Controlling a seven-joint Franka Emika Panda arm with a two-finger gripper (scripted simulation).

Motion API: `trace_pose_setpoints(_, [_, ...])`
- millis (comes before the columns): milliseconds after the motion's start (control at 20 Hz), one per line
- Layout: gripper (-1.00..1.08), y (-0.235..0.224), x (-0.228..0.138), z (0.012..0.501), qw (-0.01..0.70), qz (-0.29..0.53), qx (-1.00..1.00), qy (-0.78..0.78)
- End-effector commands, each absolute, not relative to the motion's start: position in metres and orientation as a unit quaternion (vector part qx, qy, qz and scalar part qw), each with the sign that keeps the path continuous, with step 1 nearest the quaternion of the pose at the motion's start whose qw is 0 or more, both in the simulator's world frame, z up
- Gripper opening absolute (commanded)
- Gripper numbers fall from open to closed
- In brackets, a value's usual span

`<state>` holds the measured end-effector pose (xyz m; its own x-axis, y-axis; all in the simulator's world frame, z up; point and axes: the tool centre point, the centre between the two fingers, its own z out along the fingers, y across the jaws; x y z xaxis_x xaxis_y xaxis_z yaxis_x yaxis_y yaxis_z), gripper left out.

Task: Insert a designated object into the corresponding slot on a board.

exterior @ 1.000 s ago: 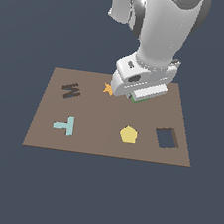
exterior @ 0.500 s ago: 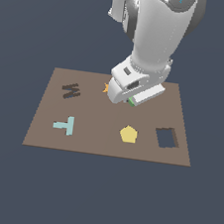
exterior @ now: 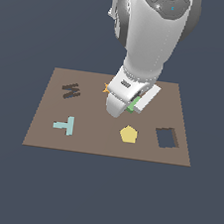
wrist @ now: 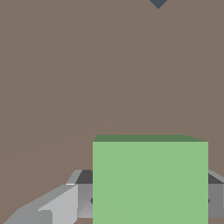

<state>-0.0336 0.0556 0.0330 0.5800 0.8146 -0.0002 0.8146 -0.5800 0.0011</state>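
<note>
No readable text; board point(exterior: 80, 140) bears only shapes.

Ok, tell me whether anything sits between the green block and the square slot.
Nothing visible does. The green block sits between the fingers of the gripper, and the board between there and the square slot is bare brown surface. The yellow pentagon lies nearest that line but looks to be off to one side of it.
</note>
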Motion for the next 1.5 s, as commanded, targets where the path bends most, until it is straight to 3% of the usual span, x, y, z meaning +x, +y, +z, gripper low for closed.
trace_pose_setpoints(0, [-1.00, 0.053, -0.025, 0.034, 0.001, 0.001, 0.866, 0.501])
trace_pose_setpoints(700, [-1.00, 0.054, 0.024, 0.036, 0.001, 0.001, 0.697, 0.717])
trace_pose_setpoints(1450, [-1.00, 0.086, 0.069, 0.038, 0.001, 0.001, 0.448, 0.894])
